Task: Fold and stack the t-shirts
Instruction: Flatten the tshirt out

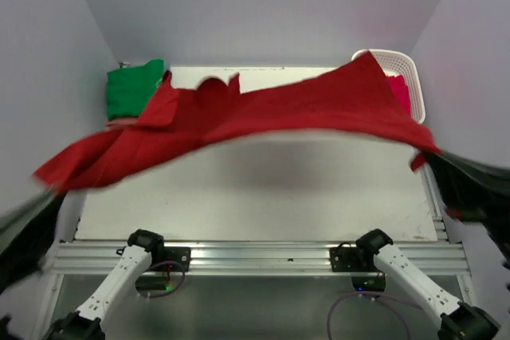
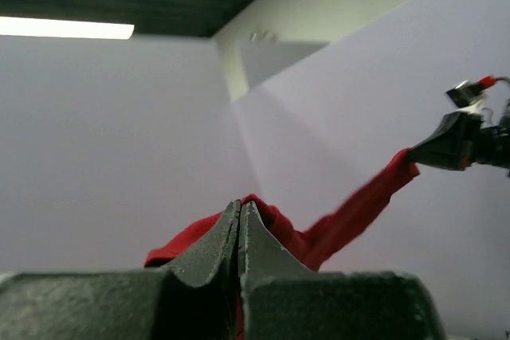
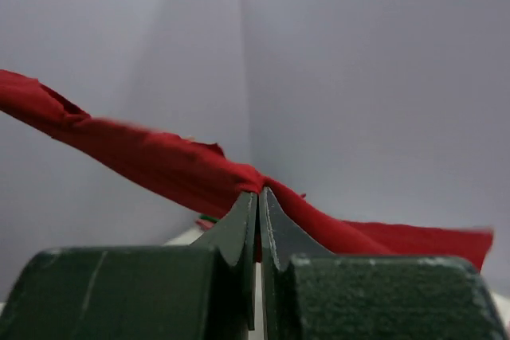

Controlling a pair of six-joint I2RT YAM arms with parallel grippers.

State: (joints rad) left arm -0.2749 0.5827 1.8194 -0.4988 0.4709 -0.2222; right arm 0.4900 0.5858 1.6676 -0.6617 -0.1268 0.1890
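Observation:
A large dark red t-shirt [image 1: 263,113] hangs stretched in the air across the table, held by both arms. My left gripper [image 1: 49,189] is shut on its left end, with cloth bunched over the closed fingertips [image 2: 239,206]. At the right end my right gripper [image 1: 426,157] is shut on the other corner, red cloth pinched between its tips [image 3: 259,193]. A folded green t-shirt [image 1: 134,89] lies at the back left corner. A crimson-pink t-shirt [image 1: 401,91] sits in the basket, partly hidden behind the red one.
The white lattice basket [image 1: 398,60] stands at the back right corner of the white table [image 1: 255,197]. Grey walls close in on both sides and at the back. Both arms appear blurred at the table's left and right edges.

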